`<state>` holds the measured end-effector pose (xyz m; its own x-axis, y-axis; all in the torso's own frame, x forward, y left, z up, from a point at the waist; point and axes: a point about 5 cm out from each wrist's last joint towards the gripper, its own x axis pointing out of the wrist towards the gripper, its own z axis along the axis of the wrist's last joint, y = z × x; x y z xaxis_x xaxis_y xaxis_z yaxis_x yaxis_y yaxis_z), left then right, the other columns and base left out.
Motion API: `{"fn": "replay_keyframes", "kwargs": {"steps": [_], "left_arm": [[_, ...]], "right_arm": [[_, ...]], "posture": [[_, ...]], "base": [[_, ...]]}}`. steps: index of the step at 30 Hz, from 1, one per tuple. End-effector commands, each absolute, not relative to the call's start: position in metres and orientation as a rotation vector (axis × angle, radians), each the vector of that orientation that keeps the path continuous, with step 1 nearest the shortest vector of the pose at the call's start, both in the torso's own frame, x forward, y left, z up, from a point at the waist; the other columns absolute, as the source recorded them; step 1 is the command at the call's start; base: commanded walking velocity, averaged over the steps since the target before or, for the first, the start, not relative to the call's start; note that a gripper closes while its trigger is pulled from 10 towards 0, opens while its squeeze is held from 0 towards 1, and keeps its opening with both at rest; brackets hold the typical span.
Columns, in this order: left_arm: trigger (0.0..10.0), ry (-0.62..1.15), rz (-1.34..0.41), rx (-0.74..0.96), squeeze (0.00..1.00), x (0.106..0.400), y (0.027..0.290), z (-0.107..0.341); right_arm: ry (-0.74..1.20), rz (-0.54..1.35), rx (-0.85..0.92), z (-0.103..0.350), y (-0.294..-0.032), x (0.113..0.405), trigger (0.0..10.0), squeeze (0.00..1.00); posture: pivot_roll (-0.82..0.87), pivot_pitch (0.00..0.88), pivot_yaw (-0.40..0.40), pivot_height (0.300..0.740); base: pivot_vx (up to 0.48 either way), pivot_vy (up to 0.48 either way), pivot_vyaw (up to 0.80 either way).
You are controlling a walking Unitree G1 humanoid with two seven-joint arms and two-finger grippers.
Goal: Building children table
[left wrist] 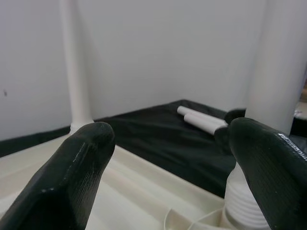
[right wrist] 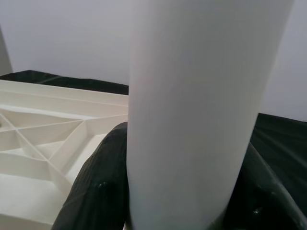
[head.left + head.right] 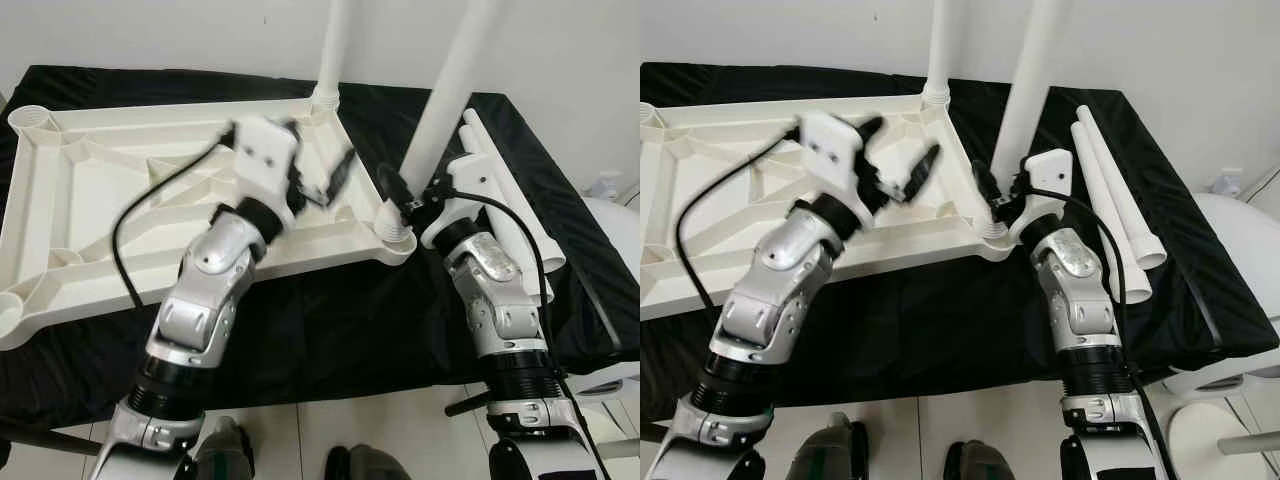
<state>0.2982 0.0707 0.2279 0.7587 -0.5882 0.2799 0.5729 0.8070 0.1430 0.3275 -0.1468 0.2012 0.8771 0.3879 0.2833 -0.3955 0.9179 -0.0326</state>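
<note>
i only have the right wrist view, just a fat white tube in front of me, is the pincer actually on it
Observer: Yes. The right pincer is shut on the near leg, low down, just above the corner socket of the upside-down tabletop.
Operator: is the other arm helping
Observer: No. The left pincer is open in the air above the tabletop, holding nothing.
Operator: any legs left to fit
Observer: Two loose legs lie on the black cloth to the robot's right; a far leg already stands in its corner.
</note>
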Motion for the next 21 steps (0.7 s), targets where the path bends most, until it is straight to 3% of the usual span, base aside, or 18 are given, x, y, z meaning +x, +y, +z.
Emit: {"fn": "replay_keyframes", "kwargs": {"steps": [1, 12, 21], "left_arm": [[10.0, -0.291, -0.499, 0.070, 0.00, 0.308, 0.083, 0.221], [10.0, -0.178, -0.152, 0.127, 0.00, 0.328, 0.129, 0.198], [10.0, -0.109, -0.009, 0.106, 0.00, 0.331, 0.139, 0.177]], "right_arm": [[-0.308, 0.378, 0.055, 0.201, -0.152, 0.326, 10.0, 0.00], [-0.337, 0.183, 0.100, 0.195, -0.172, 0.330, 10.0, 0.00], [-0.322, 0.133, 0.061, 0.175, -0.162, 0.325, 10.0, 0.00]], "posture": [[0.05, 0.049, -0.083, 0.740], [0.05, 0.051, -0.075, 0.740], [0.03, 0.027, -0.072, 0.740]], "base": [[0.000, 0.000, 0.00], [0.000, 0.000, 0.00], [0.000, 0.000, 0.00]]}}
